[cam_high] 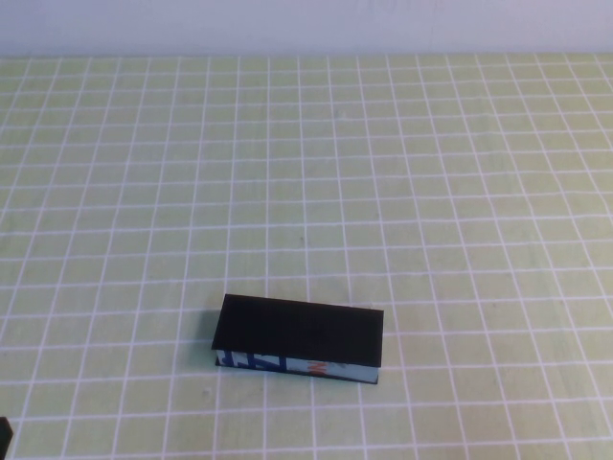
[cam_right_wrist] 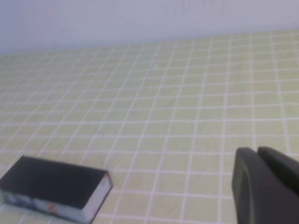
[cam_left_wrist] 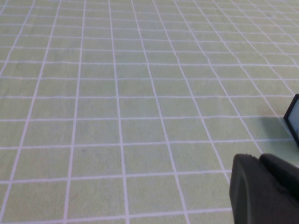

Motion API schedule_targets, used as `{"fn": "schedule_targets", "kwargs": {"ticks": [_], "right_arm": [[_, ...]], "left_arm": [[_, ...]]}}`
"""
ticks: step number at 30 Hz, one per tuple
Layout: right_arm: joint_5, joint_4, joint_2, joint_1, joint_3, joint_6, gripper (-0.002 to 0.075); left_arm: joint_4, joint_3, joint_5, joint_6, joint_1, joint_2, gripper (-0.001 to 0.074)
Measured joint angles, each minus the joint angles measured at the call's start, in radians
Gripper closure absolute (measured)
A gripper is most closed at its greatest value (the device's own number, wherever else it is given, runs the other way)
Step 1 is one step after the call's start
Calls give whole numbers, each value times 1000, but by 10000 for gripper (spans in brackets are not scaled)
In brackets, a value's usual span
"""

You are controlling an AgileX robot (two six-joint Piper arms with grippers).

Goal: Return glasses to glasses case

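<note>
Glasses case [cam_high: 300,334]: lid down, lying flat on the green grid-patterned tabletop [cam_high: 431,192], near the front edge, its printed edge facing the robot.
Left tool [cam_left_wrist: 264,191]: low over the tabletop left of the case; it is closed.
Right tool [cam_right_wrist: 266,184]: off to the case's right, apart from it; it is closed.
</note>
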Motion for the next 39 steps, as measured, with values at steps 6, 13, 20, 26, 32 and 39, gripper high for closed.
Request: {"fn": "schedule_targets", "kwargs": {"ticks": [6, 13, 20, 26, 32, 39], "right_arm": [[-63, -62, -103, -202, 58, 0, 743], [-257, -99, -116, -230, 266, 0, 743], [-232, -168, -116, -230, 394, 0, 743], [-209, -217, -116, -230, 398, 0, 743], [-209, -220, -116, -230, 398, 0, 743], [-209, -220, -116, -230, 398, 0, 743]], "left_arm": [[0, 0, 0, 0, 0, 0, 738], [0, 0, 0, 0, 0, -2, 738], [0, 0, 0, 0, 0, -2, 738], [0, 0, 0, 0, 0, -2, 738], [0, 0, 0, 0, 0, -2, 738], [0, 0, 0, 0, 0, -2, 738]]}}
